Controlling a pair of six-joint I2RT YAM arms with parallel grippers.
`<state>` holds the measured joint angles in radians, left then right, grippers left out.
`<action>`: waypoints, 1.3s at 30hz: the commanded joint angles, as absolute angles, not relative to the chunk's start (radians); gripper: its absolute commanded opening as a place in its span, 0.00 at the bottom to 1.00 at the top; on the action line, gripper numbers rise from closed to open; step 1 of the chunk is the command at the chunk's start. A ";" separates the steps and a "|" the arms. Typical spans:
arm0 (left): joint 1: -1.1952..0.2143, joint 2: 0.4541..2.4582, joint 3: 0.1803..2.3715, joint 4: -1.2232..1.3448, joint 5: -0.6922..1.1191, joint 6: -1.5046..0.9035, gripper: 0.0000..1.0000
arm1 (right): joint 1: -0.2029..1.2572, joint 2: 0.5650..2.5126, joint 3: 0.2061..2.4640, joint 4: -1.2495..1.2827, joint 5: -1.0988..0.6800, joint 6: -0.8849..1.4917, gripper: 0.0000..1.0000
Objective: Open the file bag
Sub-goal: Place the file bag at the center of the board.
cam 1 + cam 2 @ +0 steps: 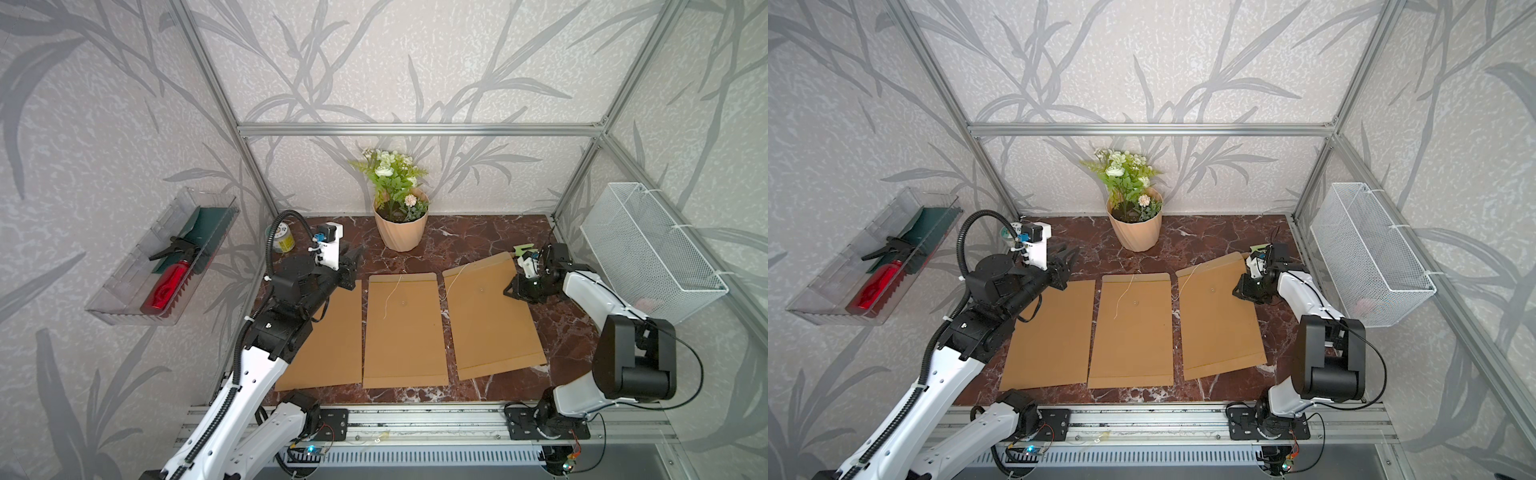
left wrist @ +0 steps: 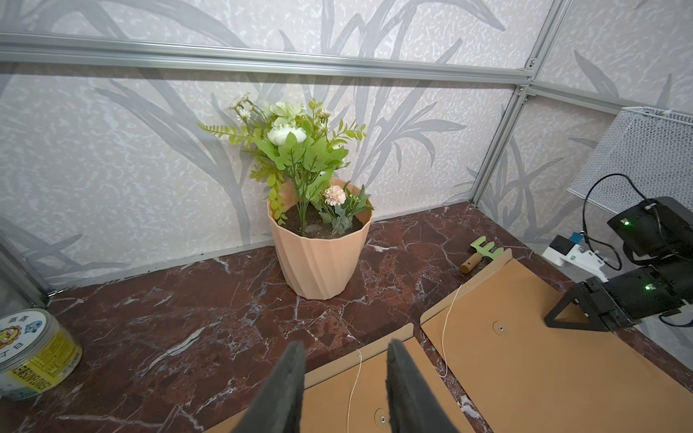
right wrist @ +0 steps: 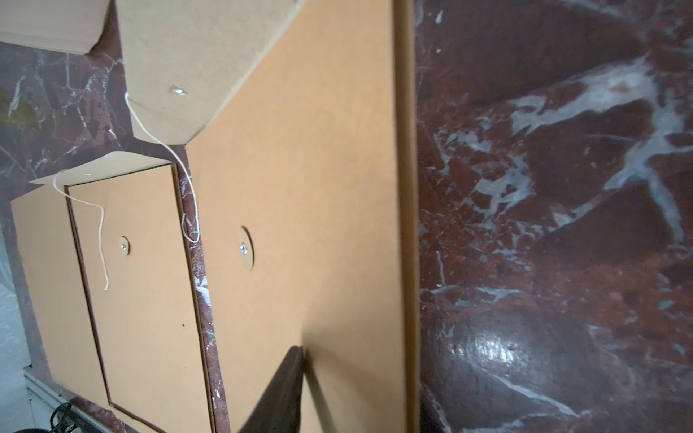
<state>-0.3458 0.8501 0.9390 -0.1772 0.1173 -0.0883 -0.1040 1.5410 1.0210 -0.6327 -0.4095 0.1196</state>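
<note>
Kraft file bags, three, lie flat side by side on the marble table (image 1: 473, 232). Task's thing looks to be the right file bag (image 1: 490, 316), skewed a bit vs. the middle file bag (image 1: 403, 328) and close beside it. Its flap (image 3: 187, 63) is folded back and its string (image 2: 444, 337) hangs loose, off the button disc (image 3: 245, 247), so closure seems undone; mouth itself prob. not spread yet.

Right gripper (image 1: 512, 289) sits low at that bag's outer edge near the flap end. Fingers are apart w/ nothing clamped; wrist view shows one dark fingertip (image 3: 290, 375) over the card. Left gripper (image 2: 345, 360) hovers high by the far end of the left bag, jaws parted and empty. Left arm hides the top of the left file bag (image 1: 328, 345), so its flap can't be judged.

Risks from here:
- Nothing pins the bag. Thin card on polished stone: any sideways push from the right fingers prob. slides or spins it into the middle bag.
- A pinch at the edge may catch both walls, so the mouth stays shut.
- Loose string could snag a finger and drag the flap back over.
- Small rake (image 2: 487, 249) lies just past the bag's far corner; a shove that way knocks it.
</note>
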 commanded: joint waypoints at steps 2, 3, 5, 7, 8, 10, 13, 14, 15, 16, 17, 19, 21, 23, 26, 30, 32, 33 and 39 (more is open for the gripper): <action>-0.333 0.830 0.914 -0.213 0.069 -0.074 0.38 | -0.107 1.552 1.061 -0.665 -0.324 0.130 0.40; -0.329 0.830 0.912 -0.218 0.061 -0.076 0.39 | -0.107 1.554 1.066 -0.670 -0.308 0.129 0.41; -0.322 0.829 0.906 -0.230 0.048 -0.082 0.40 | -0.107 1.554 1.076 -0.677 -0.292 0.129 0.44; -0.314 0.835 0.903 -0.245 0.040 -0.093 0.41 | -0.107 1.555 1.088 -0.687 -0.271 0.129 0.45; -0.310 0.839 0.904 -0.255 0.035 -0.098 0.41 | -0.107 1.554 1.093 -0.689 -0.259 0.130 0.46; -0.303 0.846 0.902 -0.278 0.013 -0.107 0.43 | -0.107 1.547 1.104 -0.694 -0.233 0.136 0.49; -0.289 0.856 0.901 -0.321 -0.037 -0.124 0.46 | -0.106 1.526 1.123 -0.708 -0.202 0.141 0.51; -0.283 0.859 0.900 -0.335 -0.058 -0.133 0.47 | -0.104 1.516 1.129 -0.714 -0.188 0.144 0.51; -0.277 0.864 0.897 -0.349 -0.082 -0.142 0.48 | -0.100 1.501 1.138 -0.721 -0.176 0.144 0.52; -0.270 0.871 0.895 -0.366 -0.107 -0.156 0.49 | -0.091 1.485 1.149 -0.730 -0.167 0.144 0.52; -0.262 0.878 0.891 -0.378 -0.127 -0.171 0.49 | -0.076 1.472 1.158 -0.736 -0.158 0.144 0.53; -0.243 0.898 0.879 -0.406 -0.165 -0.208 0.50 | -0.011 1.447 1.186 -0.751 -0.131 0.137 0.55; -0.217 0.927 0.868 -0.426 -0.182 -0.252 0.50 | 0.077 1.443 1.222 -0.766 -0.114 0.146 0.56; -0.190 0.961 0.858 -0.443 -0.188 -0.286 0.50 | 0.174 1.455 1.245 -0.756 -0.129 0.165 0.56; -0.157 1.012 0.859 -0.474 -0.208 -0.324 0.50 | 0.324 1.486 1.251 -0.682 -0.172 0.228 0.56; -0.122 1.055 0.870 -0.521 -0.250 -0.348 0.51 | 0.489 1.567 1.252 -0.567 -0.233 0.328 0.57; -0.100 1.069 0.876 -0.540 -0.257 -0.355 0.52 | 0.548 1.602 1.243 -0.500 -0.267 0.380 0.57; -0.085 1.080 0.881 -0.551 -0.253 -0.359 0.52 | 0.573 1.616 1.233 -0.457 -0.285 0.411 0.57; -0.012 1.177 0.927 -0.621 -0.238 -0.379 0.52 | 0.676 1.701 1.223 -0.263 -0.382 0.552 0.58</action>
